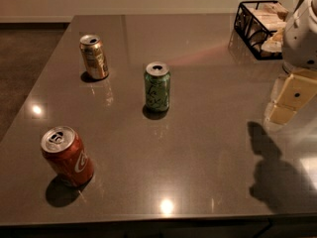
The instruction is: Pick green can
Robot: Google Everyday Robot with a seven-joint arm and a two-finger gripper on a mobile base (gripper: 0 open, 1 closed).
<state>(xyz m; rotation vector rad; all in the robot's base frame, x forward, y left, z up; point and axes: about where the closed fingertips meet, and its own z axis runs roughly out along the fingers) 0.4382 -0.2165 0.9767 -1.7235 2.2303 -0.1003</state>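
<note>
The green can [157, 88] stands upright near the middle of the grey table [198, 148]. It is light green with dark scribbly lettering and a silver top. My gripper [287, 103] hangs at the right edge of the view, above the table and well to the right of the can. Its cream fingers [292, 95] point down and to the left. It holds nothing that I can see. Its shadow falls on the table below it.
A gold can [94, 57] stands at the back left. A red can [67, 157] stands at the front left. A black wire basket [260, 26] with packets sits at the back right. The table's front edge runs along the bottom.
</note>
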